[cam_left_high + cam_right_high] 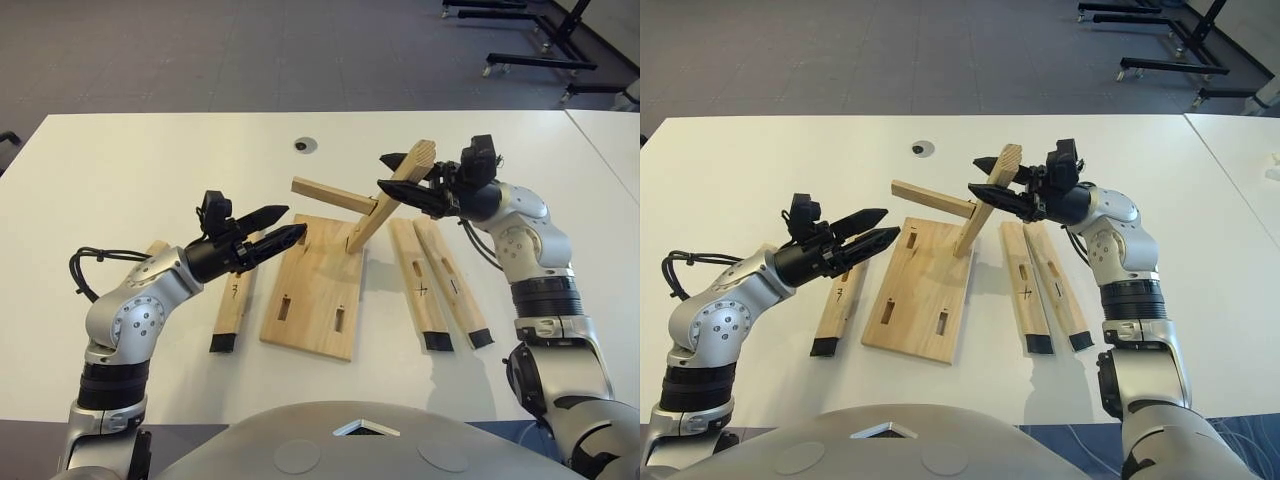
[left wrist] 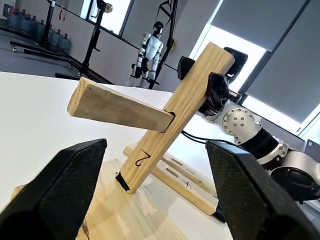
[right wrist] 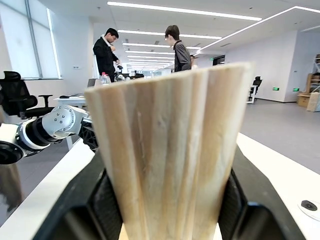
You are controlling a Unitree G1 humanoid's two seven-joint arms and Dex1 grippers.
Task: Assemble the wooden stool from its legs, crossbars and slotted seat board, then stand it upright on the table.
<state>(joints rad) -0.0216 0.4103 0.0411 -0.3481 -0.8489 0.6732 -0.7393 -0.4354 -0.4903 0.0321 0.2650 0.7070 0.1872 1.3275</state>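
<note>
The slotted seat board (image 1: 315, 288) lies flat at the table's middle. My right gripper (image 1: 402, 176) is shut on the upper part of a wooden leg (image 1: 392, 196), which leans with its black foot on the board's far end. A crossbar (image 1: 332, 196) is fitted into that leg and sticks out to the left; the joint shows in the left wrist view (image 2: 167, 117). My left gripper (image 1: 281, 228) hovers open over the board's left far corner, a little short of the leg. Two more legs (image 1: 438, 281) lie right of the board, and one leg (image 1: 234, 305) lies left of it.
A small round grommet (image 1: 302, 145) sits in the table's far middle. The white table (image 1: 120, 180) has bare room at the far left and far right. Wheeled black frames (image 1: 530, 55) stand on the floor beyond the table.
</note>
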